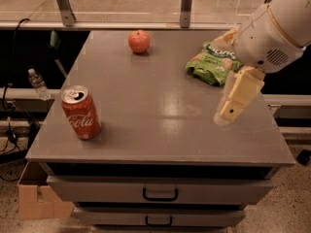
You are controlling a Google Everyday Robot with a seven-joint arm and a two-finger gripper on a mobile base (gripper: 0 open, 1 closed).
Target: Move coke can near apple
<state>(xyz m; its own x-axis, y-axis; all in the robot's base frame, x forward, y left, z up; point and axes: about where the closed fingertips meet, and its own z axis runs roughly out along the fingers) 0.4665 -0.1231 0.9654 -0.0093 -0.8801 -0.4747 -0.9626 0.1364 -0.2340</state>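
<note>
Can at lower left, gripper off to the right, nothing held.
The coke can (81, 112) stands upright near the front-left corner of the table (160, 130), well apart from the apple (139, 41) at top centre. Further right lies a green snack bag (214, 62). Just below it the gripper (232, 106) hangs over the table's right side. It is open.

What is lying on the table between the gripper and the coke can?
Nothing: the camera view shows only bare table top between the gripper, over the right side, and the coke can at front left.
</note>
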